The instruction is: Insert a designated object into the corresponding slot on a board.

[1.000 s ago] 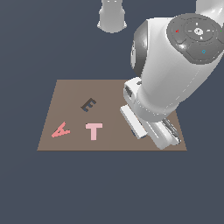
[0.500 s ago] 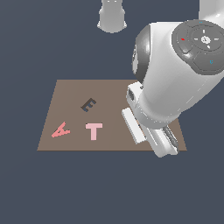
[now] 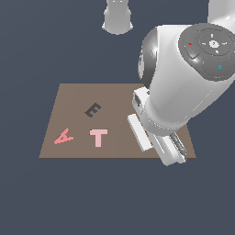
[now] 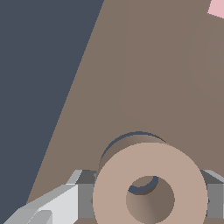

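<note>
In the wrist view the designated object, a tan ring (image 4: pixel 111 186), fills the space between my grey fingers (image 4: pixel 83 192), so my gripper (image 4: pixel 149 197) is shut on it. Just past the ring lies the slot (image 4: pixel 131 136), a dark navy ring-shaped recess with a brown centre. Part of the slot shows through the ring's hole, so ring and slot overlap but sit off-centre. The brown board (image 3: pixel 73 96) lies flat. In the exterior view the arm's hand (image 3: pixel 170 151) hangs over the board's near corner on the exterior view's right and hides the ring and the slot.
A dark E (image 3: pixel 93 109), a pink A (image 3: pixel 63 137) and a pink T (image 3: pixel 98 137) lie on the board toward the exterior view's left. A pink corner (image 4: pixel 216 8) shows in the wrist view. The arm's base (image 3: pixel 117 18) stands behind the board.
The hand has shifted toward the board's near edge, appearing lower. The shapes on the board have not moved.
</note>
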Motion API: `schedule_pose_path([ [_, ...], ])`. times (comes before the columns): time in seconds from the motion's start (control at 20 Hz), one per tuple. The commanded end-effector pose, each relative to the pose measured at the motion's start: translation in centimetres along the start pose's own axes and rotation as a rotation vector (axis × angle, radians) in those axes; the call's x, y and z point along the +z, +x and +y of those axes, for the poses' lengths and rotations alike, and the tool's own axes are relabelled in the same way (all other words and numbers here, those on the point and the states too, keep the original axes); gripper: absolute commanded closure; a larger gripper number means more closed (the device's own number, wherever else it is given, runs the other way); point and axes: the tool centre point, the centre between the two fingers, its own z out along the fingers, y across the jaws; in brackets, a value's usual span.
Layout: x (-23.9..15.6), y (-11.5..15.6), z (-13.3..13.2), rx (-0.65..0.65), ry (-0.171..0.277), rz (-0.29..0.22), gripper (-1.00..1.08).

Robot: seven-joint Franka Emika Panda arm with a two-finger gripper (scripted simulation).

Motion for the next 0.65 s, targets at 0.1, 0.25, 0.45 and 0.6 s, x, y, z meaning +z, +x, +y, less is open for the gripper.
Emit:
schedule_pose_path([
  [0.1, 0.78, 0.02, 0.07, -0.001, 0.0, 0.0, 1.08],
  [0.25, 0.78, 0.02, 0.07, -0.001, 0.0, 0.0, -0.92],
  [0.45, 0.78, 0.02, 0.07, -0.001, 0.0, 0.0, -0.92],
  [0.6, 0.78, 0.02, 0.07, -0.001, 0.0, 0.0, -0.92],
])
